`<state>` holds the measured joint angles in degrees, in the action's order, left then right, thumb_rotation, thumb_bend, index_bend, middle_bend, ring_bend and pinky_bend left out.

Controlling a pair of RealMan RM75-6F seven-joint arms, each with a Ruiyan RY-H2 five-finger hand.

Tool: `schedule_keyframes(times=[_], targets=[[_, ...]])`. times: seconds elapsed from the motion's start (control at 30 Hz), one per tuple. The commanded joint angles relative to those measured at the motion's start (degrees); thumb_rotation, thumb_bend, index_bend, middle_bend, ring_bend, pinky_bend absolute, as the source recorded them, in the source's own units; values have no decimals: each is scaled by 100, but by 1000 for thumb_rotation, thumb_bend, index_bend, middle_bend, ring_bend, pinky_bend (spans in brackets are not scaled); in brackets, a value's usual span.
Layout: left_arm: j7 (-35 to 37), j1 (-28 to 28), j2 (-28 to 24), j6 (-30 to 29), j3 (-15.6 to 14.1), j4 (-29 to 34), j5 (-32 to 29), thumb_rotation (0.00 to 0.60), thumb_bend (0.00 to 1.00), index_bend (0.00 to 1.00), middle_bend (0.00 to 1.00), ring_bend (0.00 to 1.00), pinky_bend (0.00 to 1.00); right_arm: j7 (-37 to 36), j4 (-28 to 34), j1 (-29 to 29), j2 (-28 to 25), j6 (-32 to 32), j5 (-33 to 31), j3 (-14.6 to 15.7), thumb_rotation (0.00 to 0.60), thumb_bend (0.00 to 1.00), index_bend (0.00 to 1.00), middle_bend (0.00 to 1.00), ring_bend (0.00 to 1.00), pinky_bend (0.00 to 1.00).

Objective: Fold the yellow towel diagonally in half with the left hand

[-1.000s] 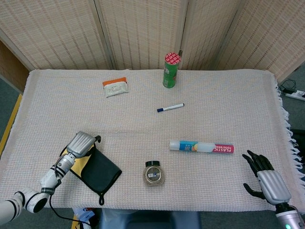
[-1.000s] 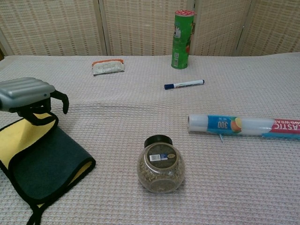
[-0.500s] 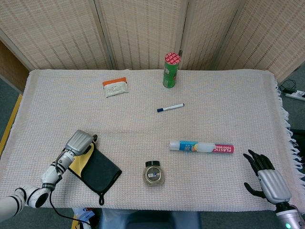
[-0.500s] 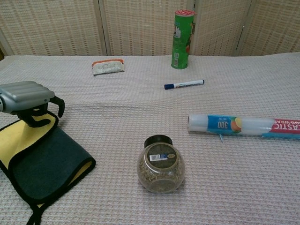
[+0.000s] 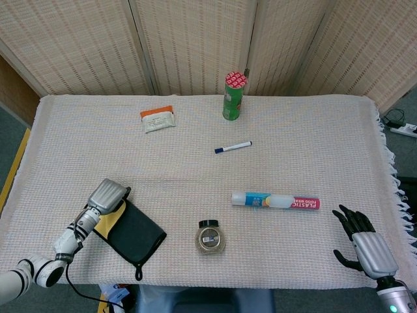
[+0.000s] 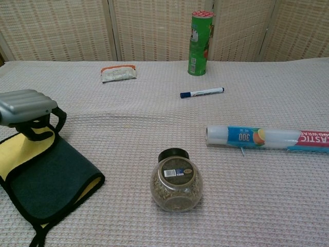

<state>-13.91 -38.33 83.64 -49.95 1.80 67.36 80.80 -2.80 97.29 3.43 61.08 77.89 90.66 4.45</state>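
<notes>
Yellow towel (image 6: 15, 150), soft cloth with black binding, lay at the table's 8 o'clock corner, a dark green face folded over most of it. Left hand (image 5: 107, 194), silver-backed, hovered over its far corner with dark fingers curled; whether it pinched cloth could not be told. Right hand (image 5: 362, 242) rested at 4 o'clock, fingers spread, holding nothing. Round glass jar (image 6: 176, 181), black-lidded, lay on its side near the towel. Beyond lay a roll (image 5: 276, 201) reading "PLASTIC", a marker (image 5: 232, 147) and a green can (image 5: 233, 96) at 12 o'clock.
</notes>
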Motion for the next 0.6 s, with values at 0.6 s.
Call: schedule_keyframes(times=[0.6], targets=[[837,349,-360,-679,-137,-9,284,600,499,713,1000,1000,1000,29,13,-21,14,63,61,15,600,367,0,0,0,0]])
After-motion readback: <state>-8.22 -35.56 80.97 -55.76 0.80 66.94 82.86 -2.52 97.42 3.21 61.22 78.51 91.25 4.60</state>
